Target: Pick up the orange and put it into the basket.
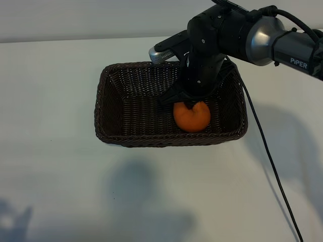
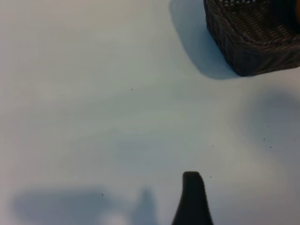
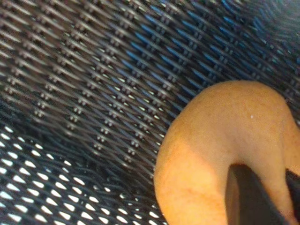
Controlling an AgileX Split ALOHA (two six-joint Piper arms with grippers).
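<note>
The left gripper (image 2: pixel 192 199) waits over bare table (image 1: pixel 50 176), off the basket's left near corner; its fingers stand apart and it holds nothing. The basket (image 1: pixel 108 136) sits toward the table's far edge. Inside it, in the right half close to the near wall, the orange (image 1: pixel 192 117) rests low on the woven floor. The right gripper (image 1: pixel 191 101) points steeply down onto its top, fingers close about the fruit. Whether they grip it or have let go I cannot tell. Judging from this, the way out is straight up.

The orange (image 1: pixel 192 117) lies in the basket (image 1: pixel 108 103), toward its right end.
</note>
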